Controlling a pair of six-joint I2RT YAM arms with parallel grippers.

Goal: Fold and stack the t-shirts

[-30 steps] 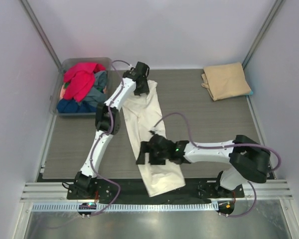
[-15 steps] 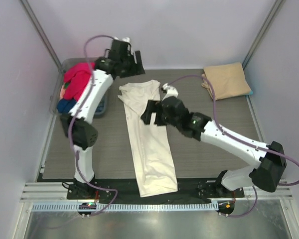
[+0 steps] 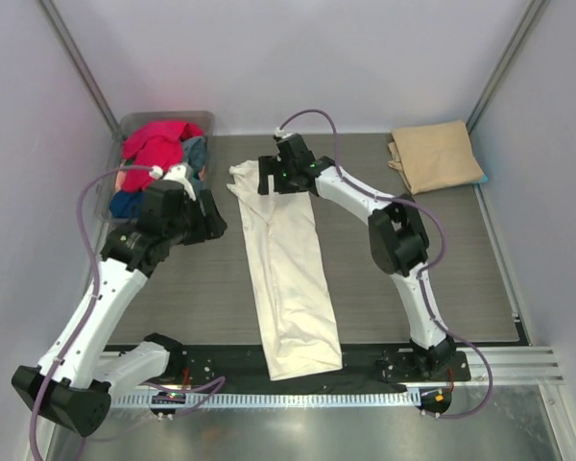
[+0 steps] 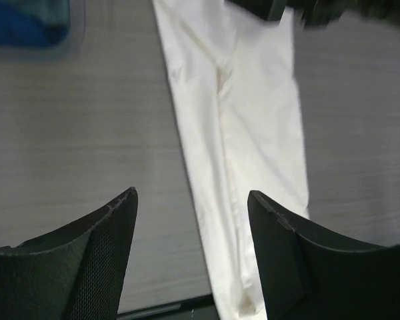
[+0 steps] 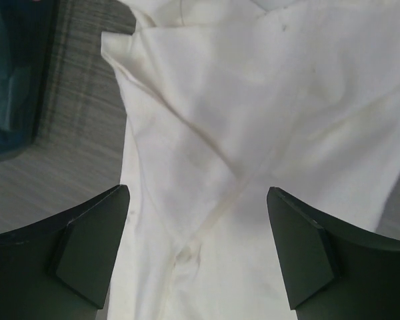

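You're looking at soft, matt cotton in the cream-white t-shirt [image 3: 290, 269], lightly creased along its seams. The folded tan t-shirt [image 3: 434, 154] is the same dull cloth. The table top [image 3: 432, 259] has a grey, finely streaked wood-grain finish. The tub [image 3: 125, 123] is cloudy translucent plastic. The fingers [image 4: 103, 257] of the left gripper [image 4: 192, 197] are matt black, one face finely meshed. The arm shells [image 3: 101, 303] look like smooth white plastic, and the near-edge sheet [image 3: 298, 437] is brushed metal.
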